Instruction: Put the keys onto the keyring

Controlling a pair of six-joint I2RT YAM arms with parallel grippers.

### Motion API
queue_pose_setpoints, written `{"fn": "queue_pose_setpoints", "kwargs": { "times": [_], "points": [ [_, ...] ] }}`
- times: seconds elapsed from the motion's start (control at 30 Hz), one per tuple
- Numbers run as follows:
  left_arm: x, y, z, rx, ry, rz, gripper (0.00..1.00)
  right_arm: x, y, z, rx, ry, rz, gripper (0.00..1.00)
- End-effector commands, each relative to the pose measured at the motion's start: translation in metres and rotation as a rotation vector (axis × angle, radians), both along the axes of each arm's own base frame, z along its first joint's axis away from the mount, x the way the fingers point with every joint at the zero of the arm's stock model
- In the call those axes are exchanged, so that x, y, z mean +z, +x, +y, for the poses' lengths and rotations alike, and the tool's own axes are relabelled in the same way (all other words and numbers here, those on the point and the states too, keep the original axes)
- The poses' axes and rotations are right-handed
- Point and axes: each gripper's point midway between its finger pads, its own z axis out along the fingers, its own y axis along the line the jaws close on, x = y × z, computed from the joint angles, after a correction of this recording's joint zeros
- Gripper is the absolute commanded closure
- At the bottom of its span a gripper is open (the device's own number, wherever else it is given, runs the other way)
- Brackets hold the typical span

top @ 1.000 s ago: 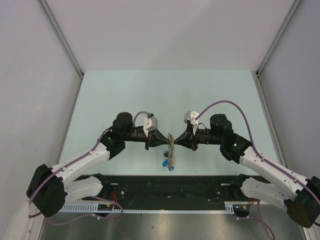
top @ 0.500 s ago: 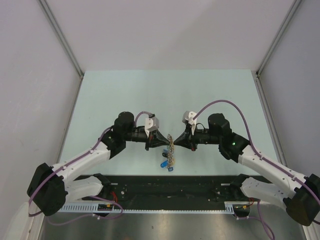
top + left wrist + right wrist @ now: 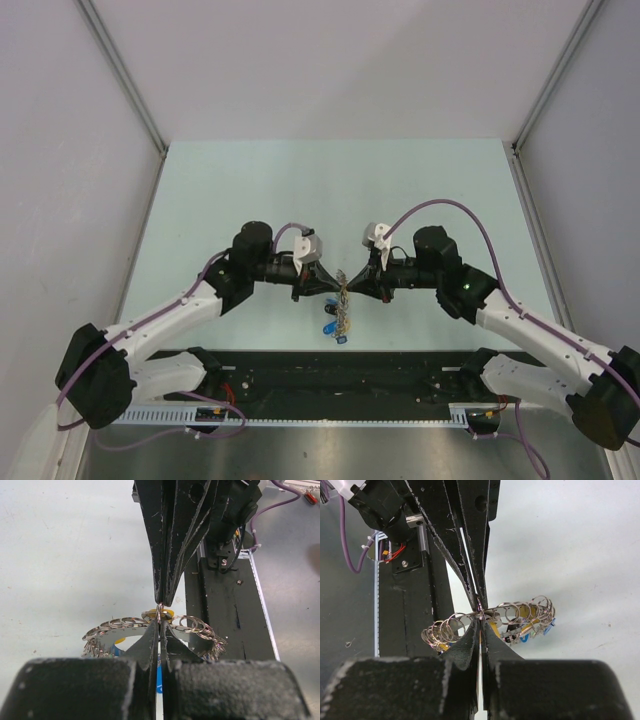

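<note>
Since the earlier frame both wrists sit slightly closer together. The keyring [image 3: 343, 297] keeps its place between them, over the near half of the table [image 3: 300, 190].

Top view: the left gripper [image 3: 334, 291] and right gripper [image 3: 353, 291] meet tip to tip at the keyring, seen edge-on. Jaw state is unreadable here. Blue keys [image 3: 329, 326] hang from it.

Left wrist view: both pairs of jaws are pressed together, pinching one wire loop on the keyring's rim. The keyring hangs clear of the table.

Right wrist view: same pinch. The left gripper and the black base rail [image 3: 405, 620] block the table behind.
</note>
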Motion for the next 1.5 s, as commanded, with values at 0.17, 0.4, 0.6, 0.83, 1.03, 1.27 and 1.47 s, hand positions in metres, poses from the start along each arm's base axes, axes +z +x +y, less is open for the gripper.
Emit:
{"fn": "queue_pose_setpoints", "kwargs": {
  "times": [0.17, 0.4, 0.6, 0.83, 1.03, 1.27, 1.47],
  "points": [
    [0.017, -0.005, -0.009, -0.054, 0.002, -0.053, 1.00, 0.050, 0.011, 0.007, -0.011, 0.077, -0.130, 1.00],
    [0.015, 0.001, -0.009, -0.018, 0.022, -0.034, 0.99, 0.049, 0.009, 0.006, -0.006, 0.057, -0.136, 1.00],
    [0.028, 0.003, -0.010, 0.032, -0.044, 0.002, 1.00, 0.035, 0.004, 0.005, 0.010, 0.003, -0.136, 1.00],
    [0.050, 0.012, -0.008, 0.150, -0.151, 0.049, 1.00, 0.022, 0.000, 0.004, 0.016, -0.057, -0.143, 1.00],
    [0.059, 0.017, 0.005, 0.275, -0.284, 0.065, 1.00, 0.020, -0.003, 0.002, 0.017, -0.044, -0.146, 1.00],
    [0.064, 0.014, 0.010, 0.291, -0.387, 0.064, 0.99, 0.015, -0.005, 0.008, 0.019, 0.000, -0.113, 1.00],
    [0.065, 0.010, 0.010, 0.270, -0.396, 0.043, 0.99, 0.016, -0.007, 0.011, 0.023, 0.020, -0.097, 1.00]
  ]
}}
